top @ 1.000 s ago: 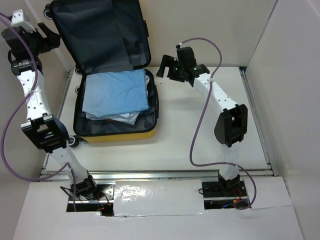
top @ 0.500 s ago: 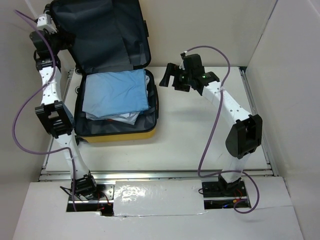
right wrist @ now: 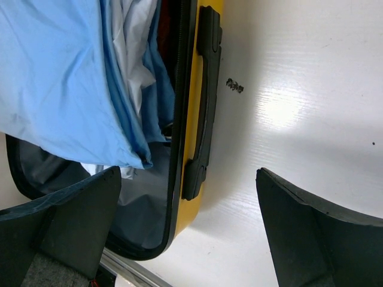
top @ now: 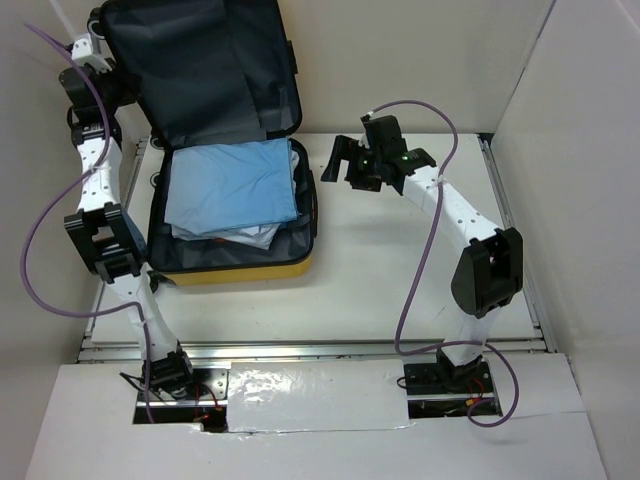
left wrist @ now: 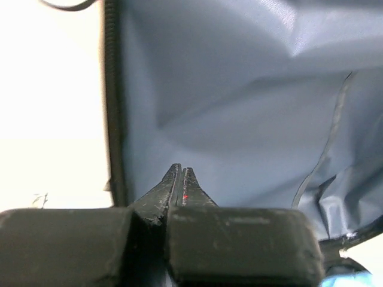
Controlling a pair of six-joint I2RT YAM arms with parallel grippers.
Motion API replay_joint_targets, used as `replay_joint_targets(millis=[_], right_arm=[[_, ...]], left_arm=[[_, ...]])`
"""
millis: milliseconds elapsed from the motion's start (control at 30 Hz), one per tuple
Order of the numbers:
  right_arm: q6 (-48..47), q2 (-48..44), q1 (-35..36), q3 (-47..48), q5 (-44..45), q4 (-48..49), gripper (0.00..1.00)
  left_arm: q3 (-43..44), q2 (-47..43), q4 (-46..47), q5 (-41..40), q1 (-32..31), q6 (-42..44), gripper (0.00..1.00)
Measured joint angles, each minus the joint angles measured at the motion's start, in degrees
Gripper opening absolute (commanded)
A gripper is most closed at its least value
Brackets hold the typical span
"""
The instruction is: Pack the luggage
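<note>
Trouble could start close to us, where the small bright-yellow hard-shell suitcase (top: 232, 270) lies open on the left part of the white table (top: 400, 280). Its bottom half is full. A folded light-blue cloth (top: 232, 183) sits on top of a rumpled white cloth (top: 255, 236), and the pile leans toward the right wall by the black side handle (right wrist: 203, 101). I think those loose edges could get pinched in the zip when the lid comes down. The right gripper (top: 343, 160) hangs just beside that wall with its fingers spread wide, holding nothing. It could get bumped, or knock the pile crooked. Farther back, the dark grey lined lid (top: 200, 70) stands up, and nothing is in it. The left gripper (left wrist: 179, 179) is at its left edge, fingers pressed tight together by the lining. No fabric is caught between them. A push at just one corner might slam the lid or slide the whole case away.
</note>
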Motion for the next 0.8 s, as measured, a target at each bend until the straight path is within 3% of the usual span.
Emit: replay_joint_targets(millis=[100, 200, 333, 533, 633, 733, 767, 800], right_arm=[[0.00, -0.02, -0.11, 0.00, 0.00, 0.00, 1.00], [0.00, -0.02, -0.09, 0.00, -0.09, 0.00, 1.00], [-0.02, -0.02, -0.09, 0.00, -0.26, -0.07, 1.00], [-0.02, -0.02, -0.09, 0.00, -0.70, -0.44, 1.00], [-0.04, -0.02, -0.09, 0.00, -0.90, -0.72, 1.00], [-0.02, -0.02, -0.09, 0.00, -1.07, -0.92, 1.00], [-0.04, -0.02, -0.09, 0.00, -1.09, -0.98, 1.00], [-0.02, -0.02, -0.09, 0.00, -1.09, -1.05, 1.00]], left_arm=[[-4.98, -4.44, -0.37, -0.70, 0.85, 1.46, 0.87], [-7.58, -7.72, 0.22, -1.49, 1.55, 2.16, 0.95], [-5.95, -8.00, 1.99, -1.97, 1.70, 3.32, 0.95], [3.23, -0.24, 4.55, -1.44, 1.68, 2.45, 0.82], [6.99, 4.70, 4.90, -1.29, 1.68, 1.77, 0.69], [7.13, 7.85, 4.87, -1.33, 1.53, 0.94, 0.41], [7.13, 8.70, 4.74, -1.29, 1.51, 0.94, 0.23], [7.10, 9.35, 4.39, -1.40, 1.44, 0.79, 0.17]])
